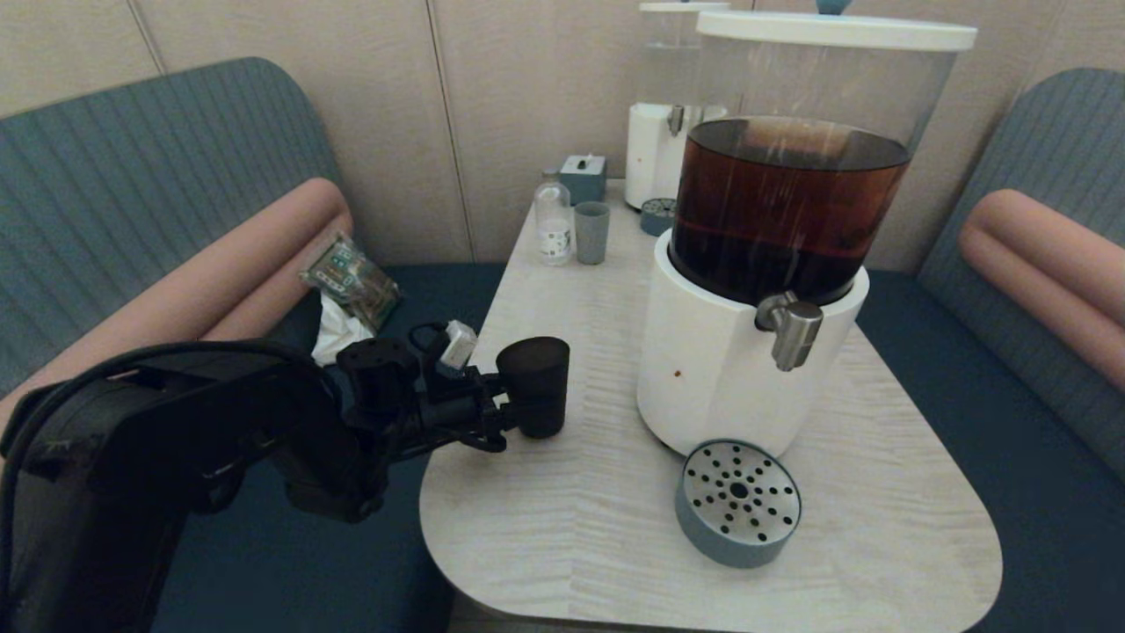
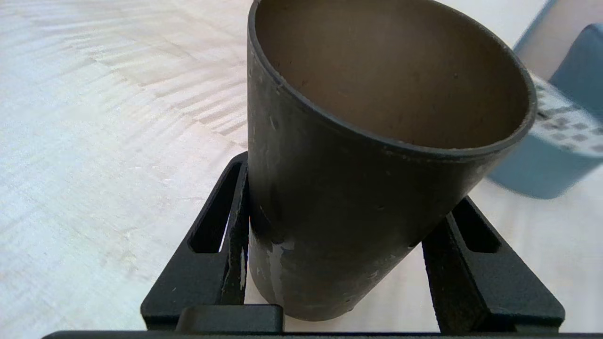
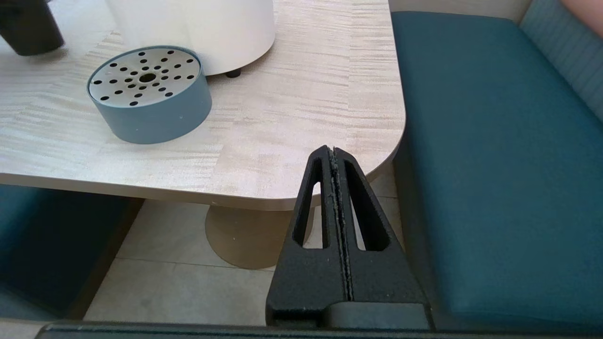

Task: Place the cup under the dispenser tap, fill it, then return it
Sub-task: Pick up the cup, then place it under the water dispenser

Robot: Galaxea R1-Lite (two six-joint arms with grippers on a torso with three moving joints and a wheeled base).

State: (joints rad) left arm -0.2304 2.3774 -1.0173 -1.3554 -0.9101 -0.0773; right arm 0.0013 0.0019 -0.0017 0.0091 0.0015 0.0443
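The pale wood-grain table [image 1: 615,527] carries the big dispenser [image 1: 773,246], its clear tank holding brown liquid above a white base. The dispenser tap [image 1: 791,327], a steel elbow, juts out above the round grey-blue drip tray [image 1: 736,503]. At the table's left edge the left gripper [image 1: 508,410] grasps the cup [image 1: 534,385], 1 finger pressed on each side of its lower wall, well apart from the tap. The right gripper [image 3: 333,157] hangs off the table's corner, fingers clenched together on nothing.

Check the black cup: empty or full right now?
Empty. The left wrist view looks into the black cup and shows bare inner wall, no liquid. The left gripper holds it, away from the tap.
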